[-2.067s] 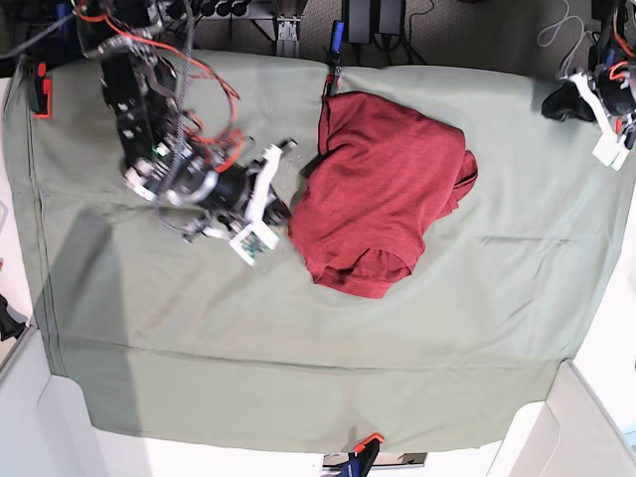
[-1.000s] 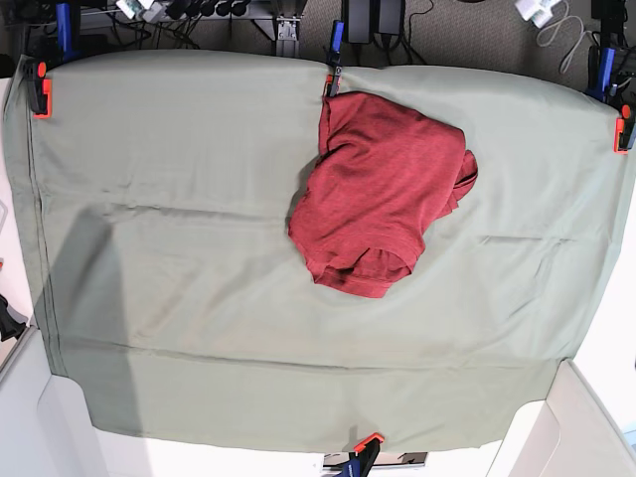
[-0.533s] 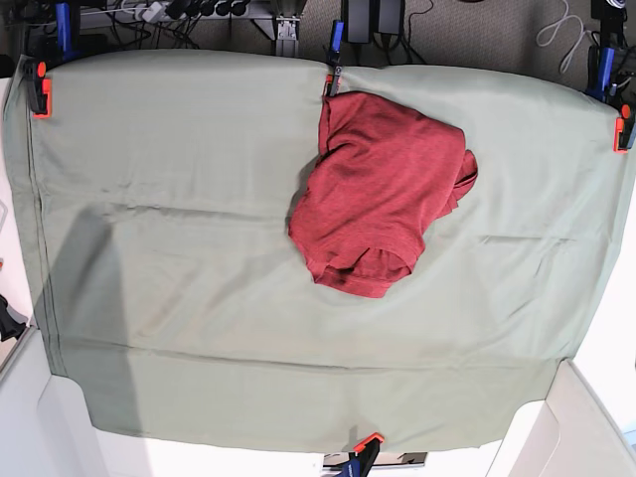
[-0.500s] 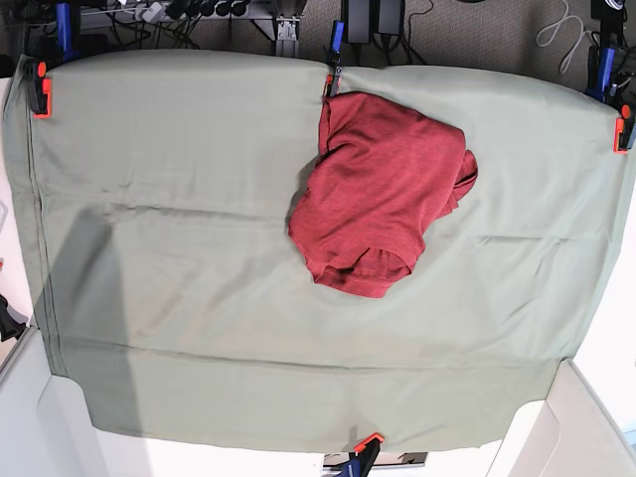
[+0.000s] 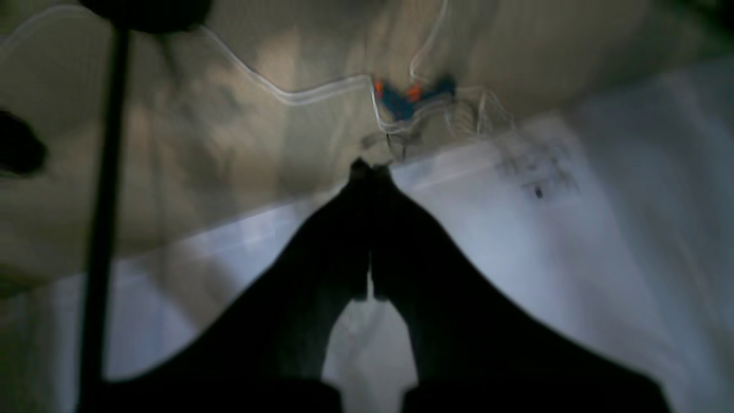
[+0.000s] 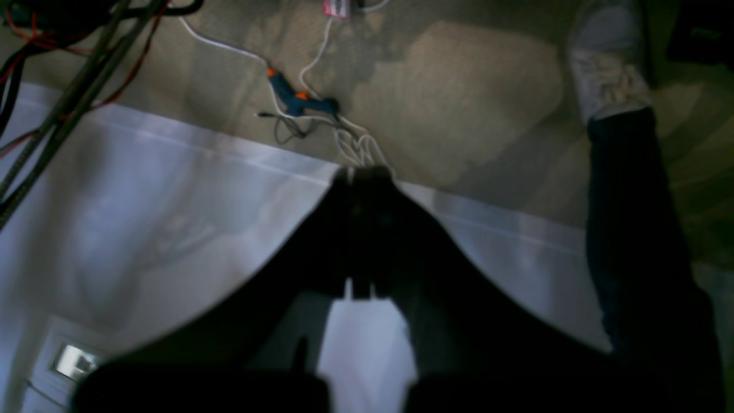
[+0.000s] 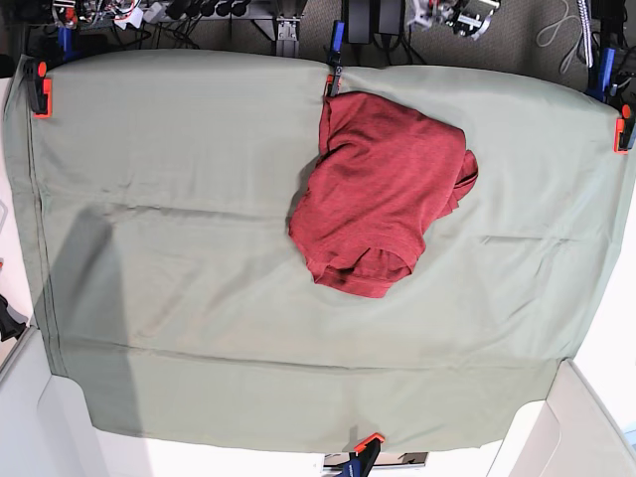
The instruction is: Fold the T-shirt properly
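Observation:
The T-shirt (image 7: pixel 383 189) is a dark red bundle, loosely folded over itself, lying on the sage-green table cloth (image 7: pixel 179 248) a little right of centre near the far edge. No gripper is over the table in the base view. In the left wrist view my left gripper (image 5: pixel 367 170) is shut and empty, its dark fingers meeting at the tips above carpet and a white surface. In the right wrist view my right gripper (image 6: pixel 361 172) is likewise shut with nothing in it. Neither wrist view shows the shirt.
Orange clamps (image 7: pixel 40 87) (image 7: pixel 623 129) (image 7: pixel 366 442) pin the cloth at its edges. Arm parts and wires (image 7: pixel 457 15) show past the far edge. Cables (image 6: pixel 298 103) lie on the carpet, and a person's leg and shoe (image 6: pixel 613 97) stand at the right.
Both arms have left the table, drawing back past its far edge; bits of them now show at the top. The T-shirt has not moved.

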Controlling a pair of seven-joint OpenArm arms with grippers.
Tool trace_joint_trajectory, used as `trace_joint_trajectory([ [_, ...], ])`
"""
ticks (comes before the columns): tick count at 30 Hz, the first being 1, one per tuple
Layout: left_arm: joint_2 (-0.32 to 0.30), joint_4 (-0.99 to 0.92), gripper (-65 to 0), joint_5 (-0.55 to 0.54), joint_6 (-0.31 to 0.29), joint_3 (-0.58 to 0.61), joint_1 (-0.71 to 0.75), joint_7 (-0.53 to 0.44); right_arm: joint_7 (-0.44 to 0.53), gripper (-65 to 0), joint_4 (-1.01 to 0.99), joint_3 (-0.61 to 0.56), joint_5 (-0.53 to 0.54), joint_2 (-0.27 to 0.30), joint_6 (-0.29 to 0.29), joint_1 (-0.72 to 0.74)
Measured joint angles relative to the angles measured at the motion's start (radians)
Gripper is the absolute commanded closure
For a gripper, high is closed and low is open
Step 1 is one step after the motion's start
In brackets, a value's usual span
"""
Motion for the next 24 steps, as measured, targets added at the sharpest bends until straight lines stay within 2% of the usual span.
trace_joint_trajectory([
  [7, 0.021, -0.001, 0.0, -0.056, 0.001, 0.050, -0.003, -0.006, -0.010, 0.0, 0.000, 0.000, -0.020, -0.050, 0.011, 0.032],
  [11, 0.018, -0.002, 0.0, -0.069, 0.076, 0.050, -0.006, -0.008, -0.005, 0.0, 0.000, 0.000, -0.019, -0.098, 0.027, 0.033],
  [15, 0.018, -0.002, 0.0, -0.070, 0.076, 0.050, 0.000, 0.000, 0.019, 0.0, 0.000, 0.000, -0.020, -0.126, 0.042, 0.031],
  [18, 0.018, -0.002, 0.0, -0.069, 0.076, 0.050, 0.017, 0.064, -0.005, 0.0, 0.000, 0.000, -0.020, -0.141, 0.053, 0.031],
  [24, 0.018, -0.002, 0.0, -0.068, 0.075, 0.050, 0.059, 0.040, -0.004, 0.0, 0.000, 0.000, -0.020, -0.143, 0.053, 0.025],
])
